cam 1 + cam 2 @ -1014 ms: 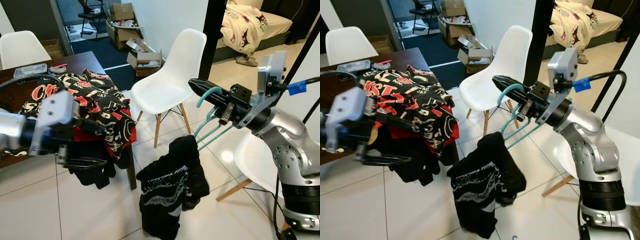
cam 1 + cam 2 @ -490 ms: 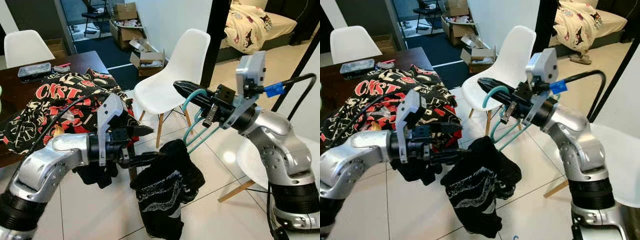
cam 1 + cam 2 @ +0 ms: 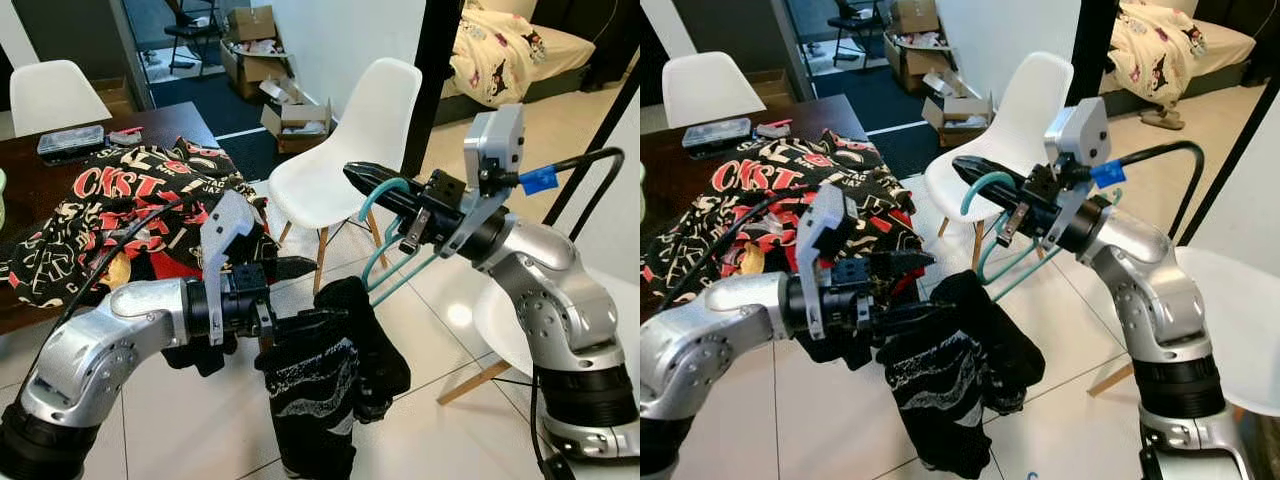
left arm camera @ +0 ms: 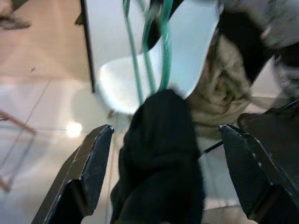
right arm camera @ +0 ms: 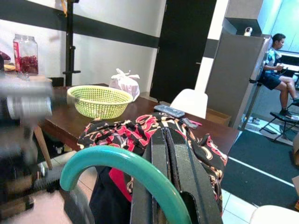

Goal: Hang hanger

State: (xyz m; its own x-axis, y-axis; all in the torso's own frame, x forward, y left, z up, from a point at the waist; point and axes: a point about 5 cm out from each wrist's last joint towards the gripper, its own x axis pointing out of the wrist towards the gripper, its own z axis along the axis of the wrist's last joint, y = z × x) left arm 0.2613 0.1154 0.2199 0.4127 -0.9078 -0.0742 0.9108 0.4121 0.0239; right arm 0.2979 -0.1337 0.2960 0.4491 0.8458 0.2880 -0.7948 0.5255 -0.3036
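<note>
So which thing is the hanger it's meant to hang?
Start at the white chair in the middle of the room. Just in front, the right gripper holds up the hanger: thin teal plastic with a curved hook, a black garment drooping from it.

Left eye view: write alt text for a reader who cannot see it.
The right end effector holds a teal hanger by its hook, with a black garment draped from it above the tiled floor. The left end effector reaches in with its fingers open around the top of the garment. Behind stand a white chair and a table piled with patterned clothes.
</note>
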